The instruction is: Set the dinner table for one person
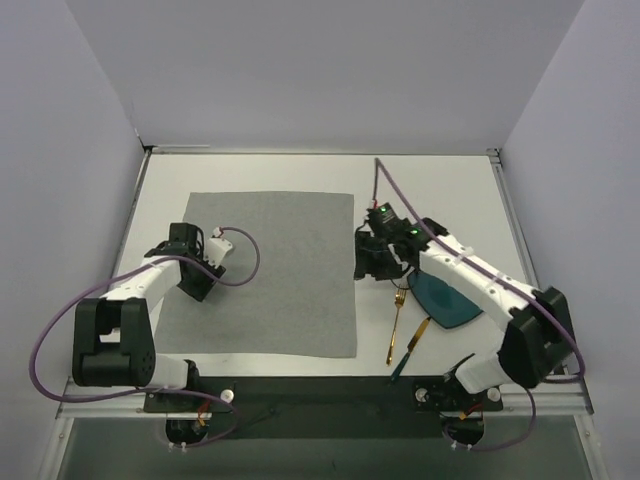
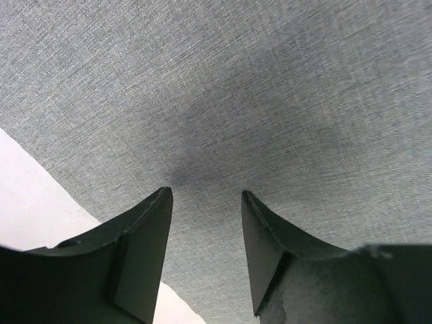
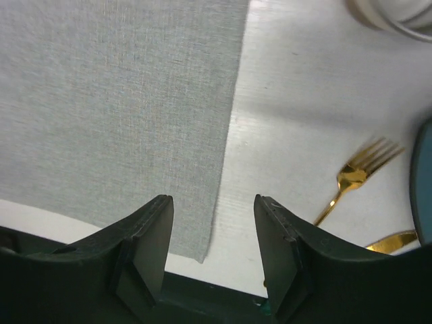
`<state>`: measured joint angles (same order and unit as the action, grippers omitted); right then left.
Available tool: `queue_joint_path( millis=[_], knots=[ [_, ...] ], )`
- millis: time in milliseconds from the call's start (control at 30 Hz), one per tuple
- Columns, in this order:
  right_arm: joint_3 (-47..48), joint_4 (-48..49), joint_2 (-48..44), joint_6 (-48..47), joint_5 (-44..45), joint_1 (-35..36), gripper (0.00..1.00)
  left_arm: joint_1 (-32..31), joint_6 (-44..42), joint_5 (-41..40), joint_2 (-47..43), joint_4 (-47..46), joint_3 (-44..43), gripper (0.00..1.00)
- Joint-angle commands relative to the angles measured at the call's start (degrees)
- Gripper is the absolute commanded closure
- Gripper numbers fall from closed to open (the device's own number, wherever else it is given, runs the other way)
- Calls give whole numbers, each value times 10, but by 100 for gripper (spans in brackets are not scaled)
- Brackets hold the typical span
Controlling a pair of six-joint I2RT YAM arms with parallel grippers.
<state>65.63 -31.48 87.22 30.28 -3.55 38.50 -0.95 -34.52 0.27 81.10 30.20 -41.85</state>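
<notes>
- Top external view gives you the large flat white dinner table [image 1: 440,190] spread beneath both arms, with its thin metal rim running along the far and right edges.
- You have the left gripper [image 1: 198,283] over the left half of that table, toward the left edge. It is above a grey square cloth mat [image 1: 280,270] that covers the table's middle.
- Left wrist view shows you the left gripper [image 2: 206,196] with its jaws partly apart and only the mat's weave between them. A shadow lies right under the tips, but you cannot tell whether they touch the cloth. A strip of bare table shows at the lower left.
- You have the right gripper [image 1: 370,265] over bare tabletop right of centre, just beside the mat's right side.
- Right wrist view shows you the right gripper [image 3: 212,202] partly open too, gripping nothing. White table and the mat's edge show in the gap.
- Toward the right edge, a gold metal fork [image 1: 397,322] lies on the table near that gripper. It is beside a teal square plate [image 1: 447,300] partly under the right arm.
</notes>
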Motion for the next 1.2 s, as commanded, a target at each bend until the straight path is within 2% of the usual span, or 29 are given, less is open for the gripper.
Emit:
queue_joint_path(
  millis=[0,67,100,133,200,233,300,367,433,600,633,767,800,967,1033,1167],
  knots=[
    [-65,-44,-149,57,-55,-107,48,-3,28,52,-45,22,-46,42],
    [-131,-47,-217,68,-95,-159,47,-8,33,86,-57,46,-67,38],
    [-152,-55,-237,67,-108,-227,47,-12,32,116,-63,77,-94,37],
    [-176,-80,-253,66,-123,-256,46,-24,35,125,-66,91,-104,35],
    [-196,-101,-297,63,-163,-328,43,-33,38,146,-74,129,-124,34],
    [-204,-119,-312,64,-174,-391,42,-37,41,151,-78,140,-140,34],
    [-229,-139,-347,66,-174,-453,40,-41,43,164,-91,166,-152,32],
    [-234,-169,-348,75,-143,-468,37,-44,44,176,-102,187,-162,31],
    [-246,-172,-340,105,-159,-494,36,-44,45,191,-124,196,-160,31],
    [-295,-178,-365,198,-117,-554,36,-44,32,202,-178,188,-119,30],
    [-312,-175,-394,239,-110,-560,36,-45,30,202,-181,186,-115,30],
    [-394,-146,-491,308,-116,-616,36,-44,35,209,-183,180,-114,30],
    [-441,-129,-510,325,-123,-630,36,-45,34,223,-188,177,-106,30],
    [-558,-18,-613,435,-150,-638,38,-49,41,222,-185,155,-99,30],
    [-577,5,-657,438,-135,-638,38,-50,39,226,-183,165,-116,30],
    [-607,9,-684,439,-128,-639,38,-52,33,224,-199,167,-118,30]
  ],
)
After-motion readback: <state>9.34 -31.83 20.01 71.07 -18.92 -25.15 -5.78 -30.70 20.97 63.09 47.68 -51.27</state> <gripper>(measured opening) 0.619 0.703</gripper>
